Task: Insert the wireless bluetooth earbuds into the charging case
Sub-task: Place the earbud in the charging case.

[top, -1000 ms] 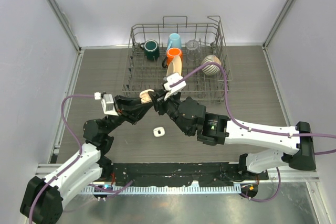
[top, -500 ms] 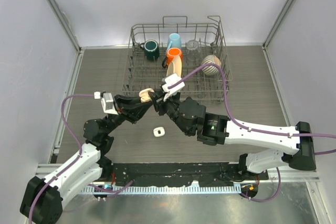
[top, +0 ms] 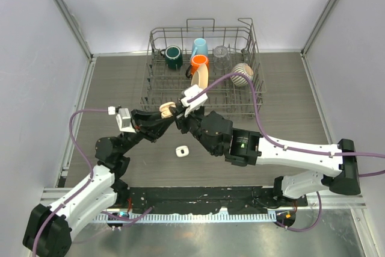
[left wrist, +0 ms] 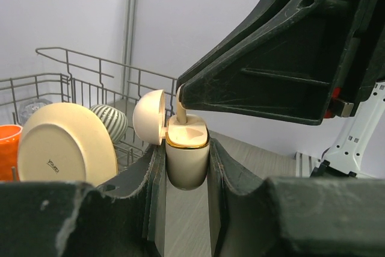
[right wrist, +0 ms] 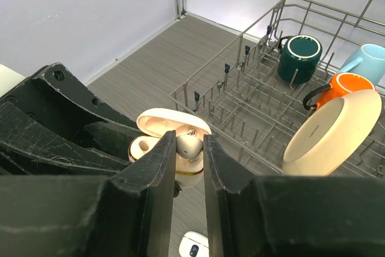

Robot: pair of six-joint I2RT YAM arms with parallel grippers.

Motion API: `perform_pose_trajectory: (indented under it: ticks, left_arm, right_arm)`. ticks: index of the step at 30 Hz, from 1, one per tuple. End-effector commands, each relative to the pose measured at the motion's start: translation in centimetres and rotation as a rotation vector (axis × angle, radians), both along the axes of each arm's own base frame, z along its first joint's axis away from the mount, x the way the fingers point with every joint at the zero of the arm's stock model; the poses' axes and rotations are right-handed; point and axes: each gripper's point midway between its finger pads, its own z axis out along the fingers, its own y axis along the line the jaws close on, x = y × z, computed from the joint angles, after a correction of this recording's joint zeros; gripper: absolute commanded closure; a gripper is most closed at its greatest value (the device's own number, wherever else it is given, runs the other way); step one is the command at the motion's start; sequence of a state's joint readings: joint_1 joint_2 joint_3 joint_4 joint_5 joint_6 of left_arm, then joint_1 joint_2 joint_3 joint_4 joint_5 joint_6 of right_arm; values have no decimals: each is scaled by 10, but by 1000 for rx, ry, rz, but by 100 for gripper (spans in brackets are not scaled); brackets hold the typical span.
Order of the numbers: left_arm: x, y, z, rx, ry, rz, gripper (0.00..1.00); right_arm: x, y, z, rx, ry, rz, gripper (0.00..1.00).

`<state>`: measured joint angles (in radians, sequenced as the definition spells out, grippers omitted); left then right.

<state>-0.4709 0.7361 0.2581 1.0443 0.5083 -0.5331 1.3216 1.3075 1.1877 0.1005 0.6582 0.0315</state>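
The charging case [left wrist: 186, 156] is cream with a gold rim, and its lid [left wrist: 149, 117] is swung open to the left. My left gripper [left wrist: 185, 170] is shut on its body and holds it upright above the table. My right gripper [right wrist: 189, 148] is shut on one pearly earbud [right wrist: 192, 142], which sits at the case's open mouth [right wrist: 142, 147] with its stem [left wrist: 180, 110] reaching into a well. In the top view both grippers meet at the case [top: 165, 110], in front of the rack. No other earbud is in view.
A small white rounded object [top: 181, 151] with a dark mark lies on the table below the grippers. Behind them the wire dish rack [top: 157, 91] holds a green mug [top: 174, 57], an orange mug [top: 200, 61], a blue mug [top: 200, 46], a cream dish [top: 199, 78] and a striped bowl [top: 242, 75].
My right gripper is still at the case with the earbud. The left gripper and the case stay where they were.
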Motion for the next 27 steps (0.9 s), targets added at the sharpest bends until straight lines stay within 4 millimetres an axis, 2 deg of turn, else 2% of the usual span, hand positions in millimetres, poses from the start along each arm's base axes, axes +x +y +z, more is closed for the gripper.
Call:
perform_pose_trajectory:
  ticks: [1, 3, 4, 8, 10, 14, 16, 19, 22, 23, 26, 27]
  left_arm:
    - [-11, 12, 42, -35, -206, 59, 100]
    - [-13, 13, 41, -26, -226, 64, 100]
    - [-14, 12, 40, -14, -245, 66, 100]
    - [-14, 12, 38, -5, -255, 72, 100]
    - [-13, 12, 37, -4, -254, 74, 100]
    - [-12, 12, 39, -4, -259, 80, 100]
    - [-12, 12, 38, -4, -256, 81, 100]
    - [-12, 12, 38, -4, -255, 80, 100]
    - [-12, 12, 37, -4, -249, 77, 100]
    - [-12, 12, 37, -5, -245, 75, 100]
    - [-12, 12, 35, -6, -239, 74, 100]
    - [-12, 11, 34, -5, -235, 71, 100]
  right_arm:
    - [-10, 10, 0, -41, 17, 51, 99]
    - [-11, 12, 7, -31, 16, 62, 99]
    - [-13, 12, 2, -59, 26, 71, 99]
    - [-18, 17, 7, -69, 41, 113, 99]
    - [-20, 19, 4, -85, 55, 127, 99]
    - [-24, 23, 2, -83, 75, 155, 87]
    - [-26, 24, 2, -78, 83, 162, 84]
    - [-27, 24, 6, -61, 88, 167, 76]
    - [-27, 22, 11, -39, 94, 166, 63]
    - [-27, 20, 15, -27, 92, 164, 53]
    - [-21, 12, 30, 34, 104, 158, 36]
    - [-20, 10, 34, 54, 107, 155, 35]
